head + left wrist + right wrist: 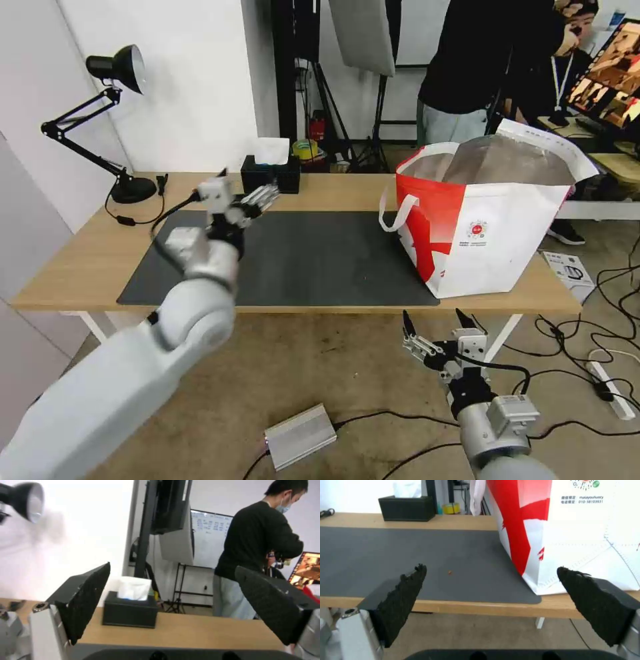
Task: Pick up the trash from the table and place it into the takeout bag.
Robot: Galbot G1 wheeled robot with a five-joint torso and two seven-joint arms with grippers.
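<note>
Legible print appears on the white front panel of the takeout bag (586,537). Just below its small round logo (585,483), two lines of small dark type stand: the upper one ends in "youhuocy", though its first characters cannot be read; the lower one ends in "010-58103931". Writing on the whiteboard (210,530) behind the surface is too small to read.

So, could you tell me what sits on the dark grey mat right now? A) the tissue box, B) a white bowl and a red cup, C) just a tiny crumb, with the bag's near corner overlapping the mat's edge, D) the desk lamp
C: the dark grey mat carries one small crumb, and the takeout bag overlaps its corner.
</note>
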